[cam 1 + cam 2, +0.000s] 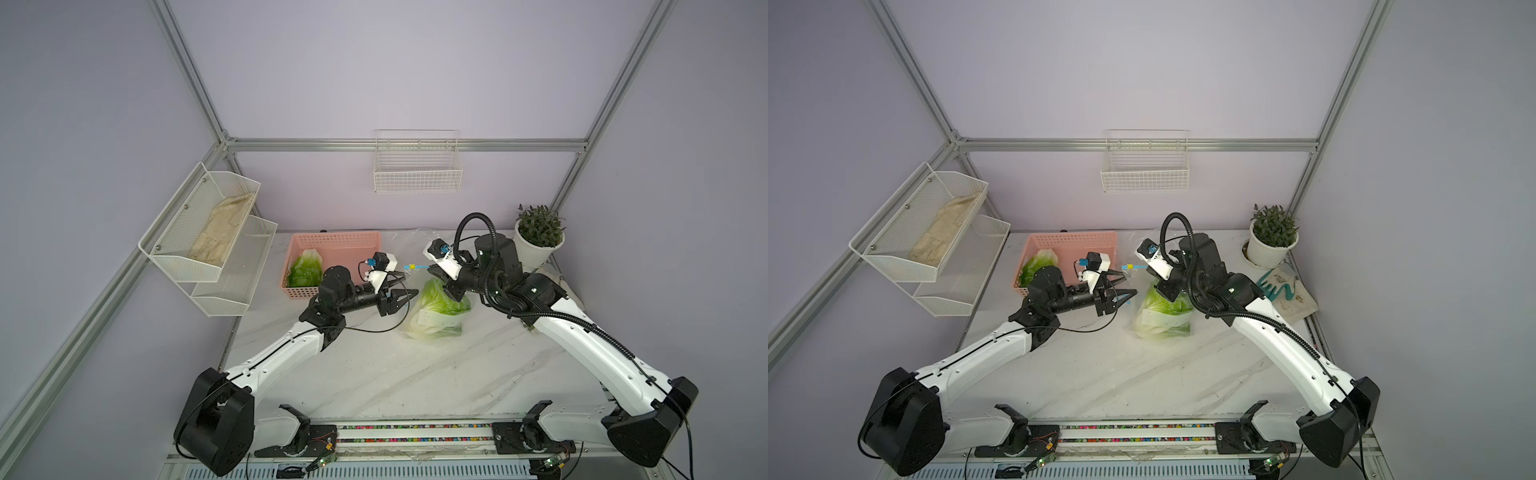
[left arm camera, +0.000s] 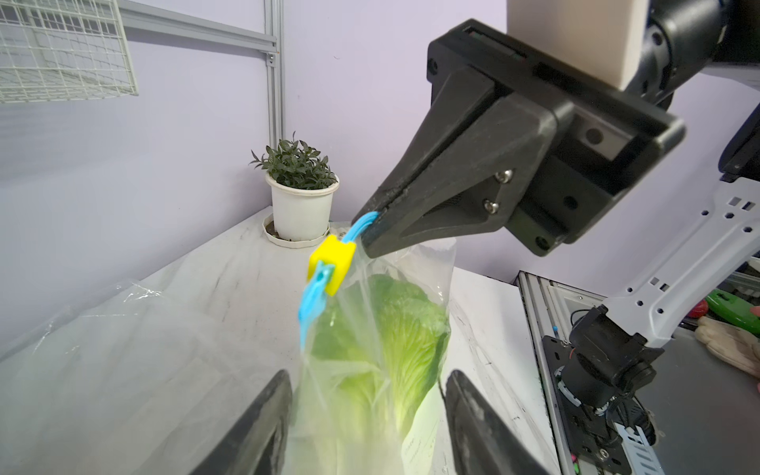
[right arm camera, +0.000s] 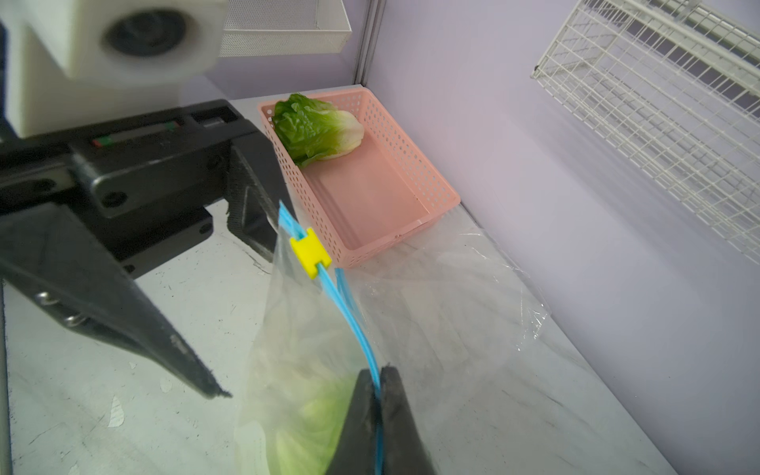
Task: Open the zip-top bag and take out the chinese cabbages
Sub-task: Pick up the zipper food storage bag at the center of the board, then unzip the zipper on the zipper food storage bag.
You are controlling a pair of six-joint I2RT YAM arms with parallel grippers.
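Observation:
The clear zip-top bag [image 1: 436, 311] hangs upright at the table's middle with a green chinese cabbage [image 2: 395, 341] inside. Its blue zip strip [image 3: 349, 320] carries a yellow slider [image 3: 310, 253] near the strip's left end. My right gripper [image 3: 378, 372] is shut on the blue strip and holds the bag up by it. My left gripper [image 2: 368, 378] is open just left of the bag. One of its fingers [image 3: 255, 214] is close to the strip's end beside the slider, and nothing is pinched. Another cabbage [image 1: 305, 270] lies in the pink basket [image 1: 336, 237].
The pink basket stands at the back left, behind my left arm. A potted plant [image 1: 538, 237] is at the back right corner, with gloves [image 1: 1283, 291] in front of it. Loose clear plastic [image 3: 452, 288] lies behind the bag. White shelves [image 1: 208, 232] and a wire basket [image 1: 417, 166] hang on the walls.

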